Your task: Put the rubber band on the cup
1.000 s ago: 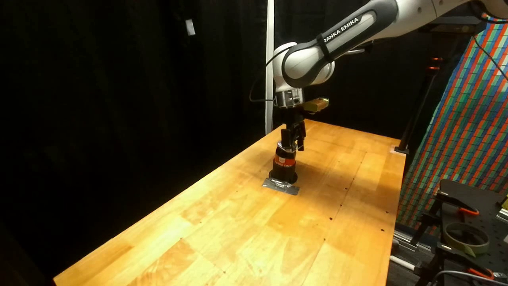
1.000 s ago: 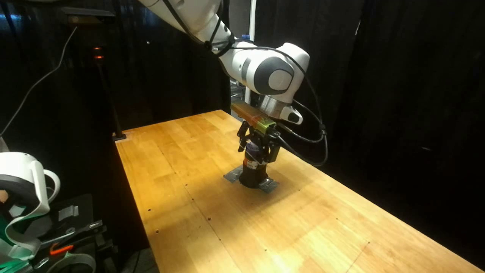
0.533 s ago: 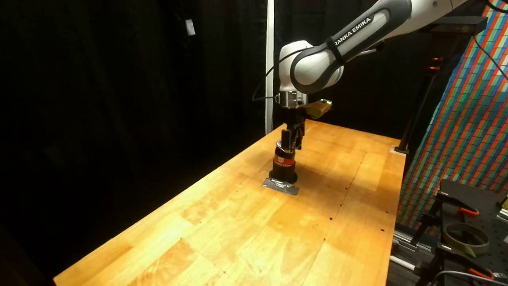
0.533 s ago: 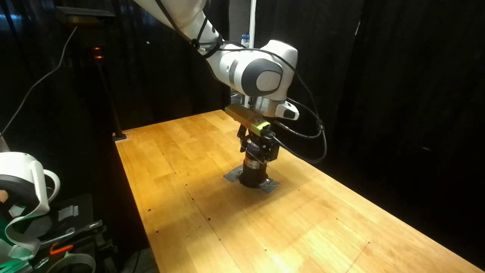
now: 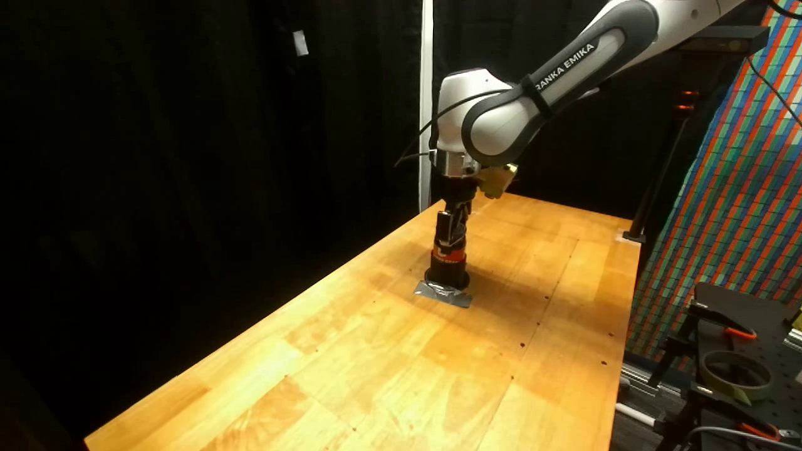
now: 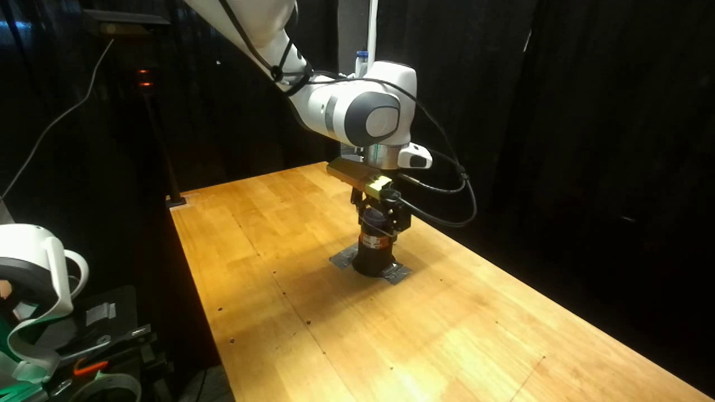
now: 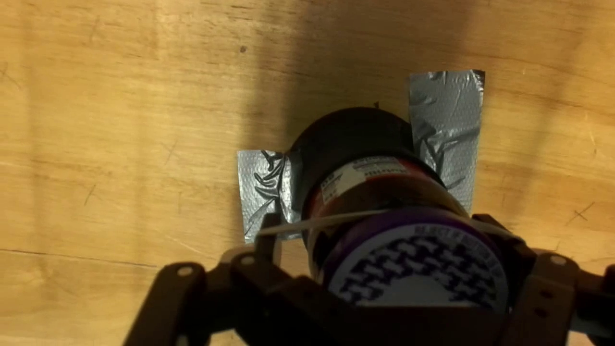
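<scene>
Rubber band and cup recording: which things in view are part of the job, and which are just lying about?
Part of the job:
cup, upright
hand, open around the cup's top
rubber band, stretched across it
silver tape at the cup's base, probably anchoring it

Just lying about:
roll of tape
white headset-like device, partly out of frame
blue-topped container

Tabletop (image 5: 401, 382): bright, glare | curtains (image 5: 207, 156): near-black | wrist view: hand (image 7: 383, 234) dim, soft shadows

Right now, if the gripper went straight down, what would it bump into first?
Most likely the cup: it stands upright under the gripper, between its fingers, with the rubber band stretched from one finger to the other. The pictures don't show clearly how big the gap is.
</scene>
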Motion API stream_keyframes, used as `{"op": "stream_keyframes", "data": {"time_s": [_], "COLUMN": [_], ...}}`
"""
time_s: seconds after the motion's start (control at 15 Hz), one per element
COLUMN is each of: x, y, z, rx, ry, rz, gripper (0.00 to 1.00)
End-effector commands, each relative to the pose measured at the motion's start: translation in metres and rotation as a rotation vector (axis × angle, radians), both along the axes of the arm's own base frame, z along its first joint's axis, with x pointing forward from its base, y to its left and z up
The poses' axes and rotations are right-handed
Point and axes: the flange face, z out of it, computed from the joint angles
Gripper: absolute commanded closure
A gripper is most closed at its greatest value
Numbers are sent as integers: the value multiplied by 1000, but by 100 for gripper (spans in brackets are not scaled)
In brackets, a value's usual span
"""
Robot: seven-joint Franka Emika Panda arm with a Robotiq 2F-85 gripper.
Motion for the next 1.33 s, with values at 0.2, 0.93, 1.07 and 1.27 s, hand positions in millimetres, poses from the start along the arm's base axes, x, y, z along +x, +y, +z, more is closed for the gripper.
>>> {"op": "stream_keyframes", "data": {"time_s": [0.2, 0.93, 1.07, 1.27], "x": [1, -24, -33, -42], "y": [2, -12, -18, -29], "z": [-9, 12, 11, 7], "rx": [-59, -40, -18, 9], "ry": [-21, -18, -11, 5], "rz": [26, 1, -11, -38], "gripper": [0, 44, 44, 0]}}
